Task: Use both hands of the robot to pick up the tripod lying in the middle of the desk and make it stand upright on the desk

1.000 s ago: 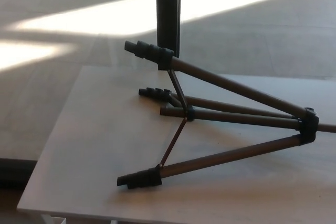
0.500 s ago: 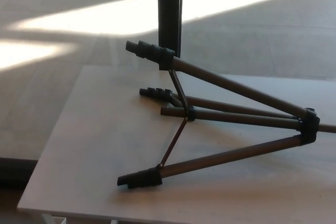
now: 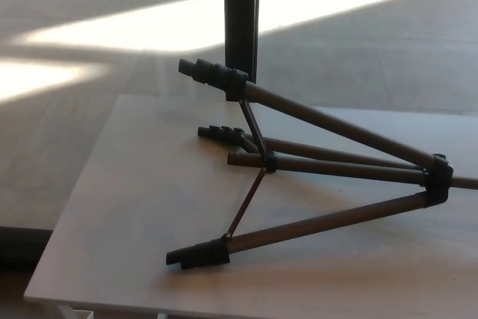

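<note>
From the head view, the tripod (image 3: 314, 169) lies on its side on the pale surface (image 3: 142, 207), legs spread. Its hub sits near the right edge of the picture, and the three black-tipped feet point left: one raised at the upper left, one low in the middle, one resting near the front edge. Thin braces join the legs to the centre column. A dark upright post (image 3: 240, 16) stands behind the surface, on a sunlit floor (image 3: 89, 28). Neither robot hand appears, so their state cannot be told.
</note>
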{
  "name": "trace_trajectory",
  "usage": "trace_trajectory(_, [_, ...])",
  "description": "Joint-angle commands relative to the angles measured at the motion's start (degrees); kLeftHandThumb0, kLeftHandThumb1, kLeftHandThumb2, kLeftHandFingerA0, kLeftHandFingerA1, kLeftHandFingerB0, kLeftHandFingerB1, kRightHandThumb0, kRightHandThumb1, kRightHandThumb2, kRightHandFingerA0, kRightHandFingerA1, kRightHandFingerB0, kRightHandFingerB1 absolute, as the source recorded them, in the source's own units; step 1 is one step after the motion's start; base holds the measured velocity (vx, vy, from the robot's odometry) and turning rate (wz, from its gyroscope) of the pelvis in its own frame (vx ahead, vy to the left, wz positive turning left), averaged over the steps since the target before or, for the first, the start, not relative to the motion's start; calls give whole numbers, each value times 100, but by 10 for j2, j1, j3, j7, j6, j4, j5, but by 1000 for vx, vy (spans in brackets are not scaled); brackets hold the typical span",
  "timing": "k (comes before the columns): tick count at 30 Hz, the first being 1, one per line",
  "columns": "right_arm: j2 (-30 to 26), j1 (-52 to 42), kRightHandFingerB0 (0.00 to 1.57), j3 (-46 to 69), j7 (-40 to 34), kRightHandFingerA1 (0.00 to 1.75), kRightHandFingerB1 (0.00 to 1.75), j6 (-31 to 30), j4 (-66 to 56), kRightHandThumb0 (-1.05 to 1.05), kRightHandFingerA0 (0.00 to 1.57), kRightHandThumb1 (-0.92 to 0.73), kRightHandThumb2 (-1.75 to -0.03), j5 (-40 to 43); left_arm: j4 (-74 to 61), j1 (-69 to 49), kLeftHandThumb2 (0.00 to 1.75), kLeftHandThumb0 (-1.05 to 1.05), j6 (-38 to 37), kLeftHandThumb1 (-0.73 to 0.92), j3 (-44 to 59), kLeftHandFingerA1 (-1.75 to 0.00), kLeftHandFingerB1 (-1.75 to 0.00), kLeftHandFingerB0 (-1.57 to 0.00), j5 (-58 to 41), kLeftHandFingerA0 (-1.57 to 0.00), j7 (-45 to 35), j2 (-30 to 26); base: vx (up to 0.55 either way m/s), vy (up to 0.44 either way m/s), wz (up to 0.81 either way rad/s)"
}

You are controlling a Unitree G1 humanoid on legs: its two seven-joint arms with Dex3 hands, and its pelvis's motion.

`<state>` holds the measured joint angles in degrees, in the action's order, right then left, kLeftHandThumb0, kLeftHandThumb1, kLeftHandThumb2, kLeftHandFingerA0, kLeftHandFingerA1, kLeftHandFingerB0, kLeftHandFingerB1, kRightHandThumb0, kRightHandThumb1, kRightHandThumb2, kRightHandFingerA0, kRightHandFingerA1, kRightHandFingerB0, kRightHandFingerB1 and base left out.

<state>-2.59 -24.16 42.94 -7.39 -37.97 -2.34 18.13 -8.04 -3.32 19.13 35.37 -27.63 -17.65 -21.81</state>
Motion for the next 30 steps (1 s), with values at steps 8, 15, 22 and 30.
trace_trajectory(8, [76,2,10,39,-104,26,48,30,-402,-56,1,-84,-73,22,-14,-17,111,-37,51,54,-10,-51,-50,0,-19,-2,27,13,0,0,0])
trace_trajectory(15, [26,133,11,-56,-82,54,48,26,-511,-66,4,-64,-92,22,-23,-8,98,-75,54,68,-26,-52,-43,-7,-14,-15,34,17,0,0,0])
trace_trajectory(22, [113,227,26,-230,-39,52,36,67,-456,-68,25,-77,-63,26,-32,-3,66,-73,53,89,-33,-45,-30,-11,-15,-20,37,24,0,0,0])
trace_trajectory(30, [251,216,28,-382,-29,62,41,129,-302,-71,27,-74,-62,19,-52,39,100,-73,59,71,-66,-54,-44,-8,-4,-15,57,21,0,0,2])
